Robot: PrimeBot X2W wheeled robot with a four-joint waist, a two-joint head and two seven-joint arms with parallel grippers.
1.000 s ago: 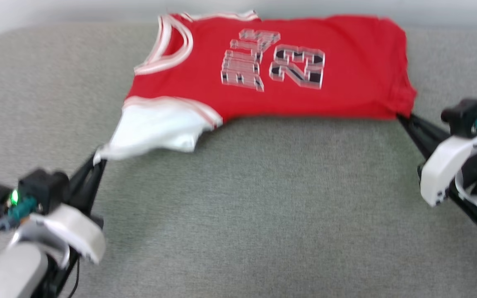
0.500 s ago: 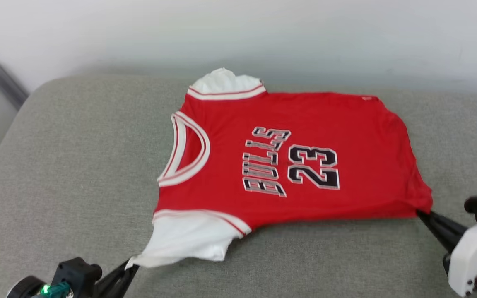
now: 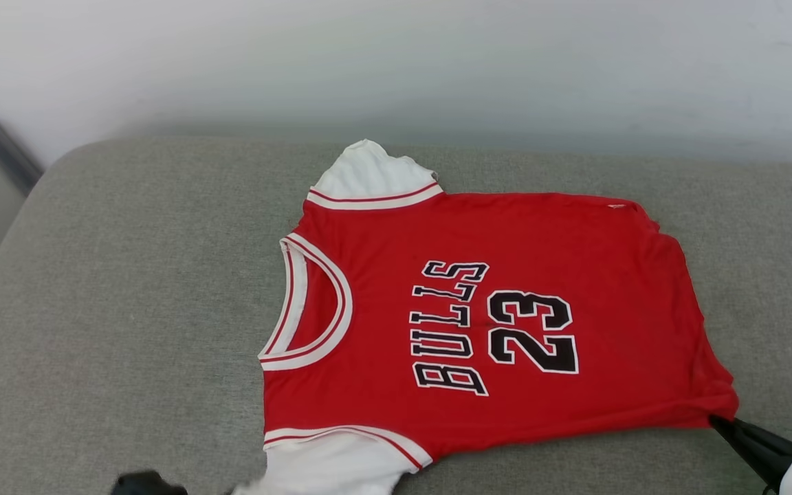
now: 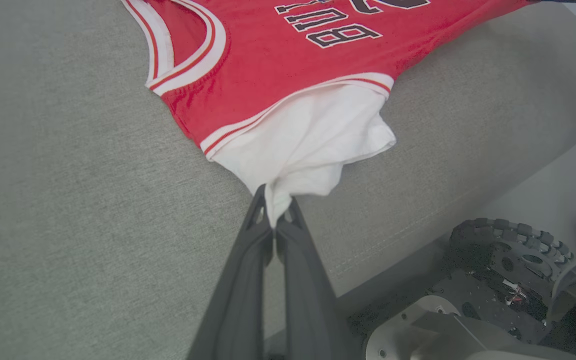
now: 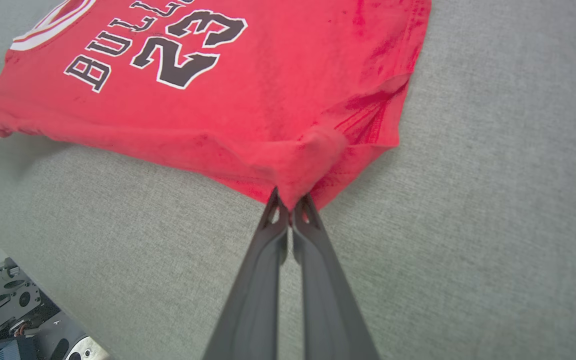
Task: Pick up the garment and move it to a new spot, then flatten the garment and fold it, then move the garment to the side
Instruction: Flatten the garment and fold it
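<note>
Head view, tilted up from a second ago: more wall (image 3: 396, 62) in frame, everything sharper. At left, still pinching the white sleeve of the garment (image 3: 506, 309) with the left gripper (image 4: 275, 205), fingers pressed together on the cloth. Mid-frame, lying chest-up on the grey cushion (image 3: 128, 275), BULLS and 23 now readable. At right, still clamping the red hem corner with the right gripper (image 5: 290, 197), fabric pulled taut.
</note>
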